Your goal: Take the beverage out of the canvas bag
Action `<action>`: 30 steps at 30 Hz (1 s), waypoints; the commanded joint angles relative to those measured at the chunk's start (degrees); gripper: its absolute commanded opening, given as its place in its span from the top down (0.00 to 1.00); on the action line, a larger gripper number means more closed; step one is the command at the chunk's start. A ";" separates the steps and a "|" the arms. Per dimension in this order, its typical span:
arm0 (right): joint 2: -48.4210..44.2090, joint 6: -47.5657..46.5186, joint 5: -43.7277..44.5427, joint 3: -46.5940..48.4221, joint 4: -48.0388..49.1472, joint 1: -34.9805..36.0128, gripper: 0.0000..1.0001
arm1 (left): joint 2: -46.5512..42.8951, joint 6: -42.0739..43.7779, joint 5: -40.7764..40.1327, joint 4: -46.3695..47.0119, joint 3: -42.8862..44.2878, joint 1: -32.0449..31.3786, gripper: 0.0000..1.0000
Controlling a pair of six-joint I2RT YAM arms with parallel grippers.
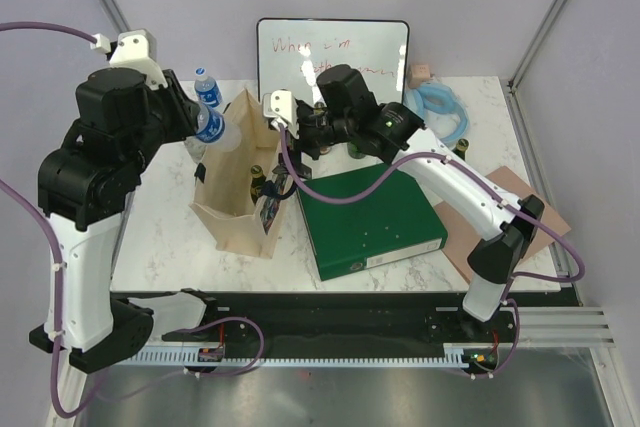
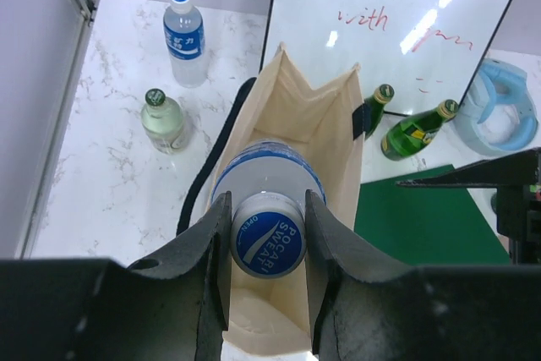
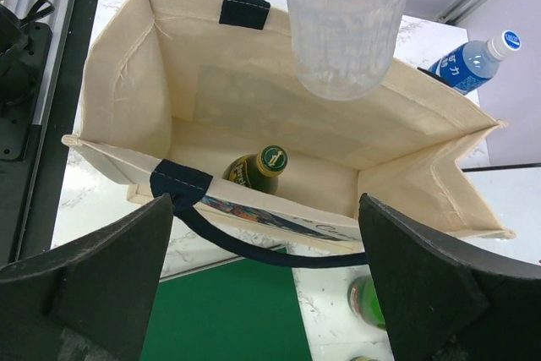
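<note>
Beige canvas bag (image 1: 236, 199) stands upright near table centre, mouth open to the ceiling, its long axis vertical. Edges and clearance, read from the top view: a green binder (image 1: 372, 217) lies just beside the bag at 3 o'clock. A whiteboard (image 1: 332, 47) closes off 12 to 1 o'clock. A blue-labelled bottle (image 2: 183, 35) and a small green-capped bottle (image 2: 165, 120) stand at about 11 o'clock. Bare marble table (image 1: 160, 247) lies open from 7 to 9 o'clock, out to the left edge.

I see the left gripper (image 2: 267, 217) clenched on the neck of the beverage, a clear bottle (image 3: 347, 31) with a blue printed cap. One finger presses on each side, just under the cap. The bottle hangs over the bag's mouth, towards its 10 o'clock corner. Its long axis runs away from my left wrist camera, tilted rather than plumb. The cap faces the wrist; the base points down into the opening. I cannot tell whether the base fully clears the rim.

The right gripper (image 3: 266, 213) hovers released and grasping nothing, jaws spread wide. It sits above the bag's 3 o'clock rim, over the dark strap handle (image 3: 254, 247). Inside, a green glass bottle (image 3: 258, 171) stands on the bag floor against that same wall, cap up.
</note>
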 commanded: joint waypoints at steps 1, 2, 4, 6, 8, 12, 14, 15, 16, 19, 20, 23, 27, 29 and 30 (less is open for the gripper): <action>-3.62 1.90 -1.80 -1.23 1.30 -0.63 0.02 | -0.61 2.88 -6.30 13.49 3.50 -0.22 0.98; -3.89 1.90 -1.80 -1.50 1.48 -0.63 0.02 | -0.69 3.58 -7.18 14.27 3.23 -0.22 0.98; -3.98 2.08 -1.89 -2.28 1.48 -0.55 0.02 | -1.04 4.29 -10.34 15.42 2.45 -0.22 0.98; -4.15 2.17 -1.89 -2.73 1.57 -0.63 0.02 | -1.48 5.52 -12.27 18.04 0.86 -0.22 0.98; -4.24 2.17 -1.89 -3.34 1.65 -0.63 0.02 | -1.75 6.22 -12.98 19.46 -0.19 -0.04 0.98; -4.59 2.25 -1.89 -4.31 1.83 -0.72 0.02 | -0.96 6.93 -14.30 20.78 -0.72 0.31 0.98; -4.85 2.17 -1.81 -4.75 2.00 -0.72 0.02 | -0.78 7.36 -14.83 21.83 -2.47 0.83 0.98; -4.86 2.17 -1.80 -5.01 2.01 -0.72 0.02 | -0.78 7.37 -15.09 22.27 -3.35 1.10 0.98; -4.94 2.25 -1.80 -5.19 1.92 -0.72 0.02 | -0.96 7.28 -14.92 22.97 -5.27 2.67 0.98; -5.12 2.34 -1.80 -5.54 2.01 -0.72 0.02 | -1.40 4.74 -10.10 23.77 -8.88 8.63 0.98; -5.29 2.34 -1.80 -5.63 2.18 -0.72 0.02 | -1.57 3.08 -8.52 24.29 -9.94 10.40 0.98; -5.56 2.52 -1.98 -6.07 2.18 -0.81 0.02 | -1.75 0.70 -2.37 25.17 -13.63 16.12 0.98; -5.82 2.61 -1.98 -6.51 2.18 -0.90 0.02 | -2.28 -1.07 0.19 26.41 -18.90 20.43 0.98; -5.82 2.78 -1.98 -6.68 2.18 -0.90 0.02 | -2.98 -1.95 1.33 27.11 -22.68 22.28 0.98; -5.82 2.78 -1.98 -6.77 2.18 -1.07 0.02 | -3.24 -2.21 1.60 27.55 -25.91 24.54 0.98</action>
